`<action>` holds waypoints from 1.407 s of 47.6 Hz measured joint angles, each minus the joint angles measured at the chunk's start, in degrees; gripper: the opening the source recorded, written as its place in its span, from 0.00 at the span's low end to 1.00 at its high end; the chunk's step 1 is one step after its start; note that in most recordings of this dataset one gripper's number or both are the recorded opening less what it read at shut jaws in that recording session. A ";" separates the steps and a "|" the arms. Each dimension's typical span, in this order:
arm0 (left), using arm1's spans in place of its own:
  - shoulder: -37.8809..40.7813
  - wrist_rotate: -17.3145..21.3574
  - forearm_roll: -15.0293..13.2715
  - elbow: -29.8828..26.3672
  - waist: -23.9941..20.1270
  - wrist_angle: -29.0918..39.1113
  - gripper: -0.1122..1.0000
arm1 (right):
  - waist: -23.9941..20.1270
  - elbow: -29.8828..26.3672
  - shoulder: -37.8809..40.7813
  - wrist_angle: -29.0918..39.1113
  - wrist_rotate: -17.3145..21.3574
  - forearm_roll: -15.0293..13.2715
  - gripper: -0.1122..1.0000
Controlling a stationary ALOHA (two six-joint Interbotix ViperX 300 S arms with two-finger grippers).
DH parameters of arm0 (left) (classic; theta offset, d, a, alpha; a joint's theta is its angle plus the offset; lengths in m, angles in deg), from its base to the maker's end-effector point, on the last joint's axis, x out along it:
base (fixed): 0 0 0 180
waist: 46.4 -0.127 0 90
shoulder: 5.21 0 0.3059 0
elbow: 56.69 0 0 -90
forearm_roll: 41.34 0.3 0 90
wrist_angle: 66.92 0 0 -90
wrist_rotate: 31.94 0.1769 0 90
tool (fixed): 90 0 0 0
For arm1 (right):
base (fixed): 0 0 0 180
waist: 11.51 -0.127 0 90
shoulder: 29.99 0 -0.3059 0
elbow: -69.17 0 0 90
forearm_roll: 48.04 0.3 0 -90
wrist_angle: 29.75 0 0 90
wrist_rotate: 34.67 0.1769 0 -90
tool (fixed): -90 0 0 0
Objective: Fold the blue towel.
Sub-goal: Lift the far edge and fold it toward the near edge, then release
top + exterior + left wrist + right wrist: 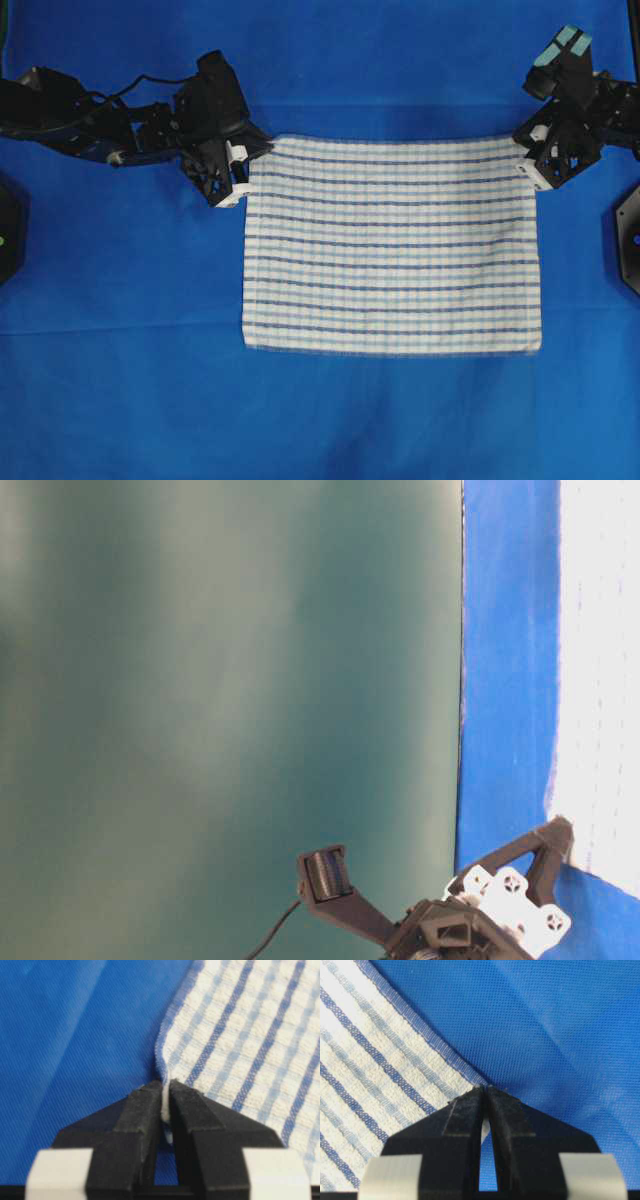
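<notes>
The towel [392, 245] is a woven cloth, matt and a little rough, with a small raised waffle texture and a stitched hem along its edge. The table cover [130, 390] is also cloth, a fine plain weave, matt, with soft creases. The left gripper [165, 1100] and the right gripper [485, 1097] have fingers of black matt plastic with a slightly grainy face, and smooth white plastic parts at 7 and 5 o'clock below them.

Overhead cam looks straight down; wrist cams sit close behind each tool, showing separate blue towel [392, 245] corners.
</notes>
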 measured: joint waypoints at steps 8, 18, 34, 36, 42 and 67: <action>-3.87 0.09 0.00 0.70 0.44 3.25 0.12 | 0.00 0.00 -4.92 0.70 0.00 -0.09 0.14; -6.68 0.26 0.09 0.70 0.44 3.60 0.12 | -0.09 0.18 -12.30 4.04 0.09 0.26 0.14; -8.53 0.09 0.09 0.70 1.67 5.89 0.12 | -3.60 1.23 -15.29 7.56 1.41 2.46 0.14; -9.23 0.09 0.09 0.79 2.29 6.42 0.12 | -4.31 1.32 -15.47 8.17 1.93 2.64 0.14; -11.51 -0.09 0.09 0.79 4.75 7.91 0.12 | -8.17 1.76 -16.79 9.76 3.69 2.90 0.14; -13.45 -3.60 0.09 1.05 22.06 12.39 0.12 | -34.98 3.08 -22.50 13.36 16.52 3.78 0.14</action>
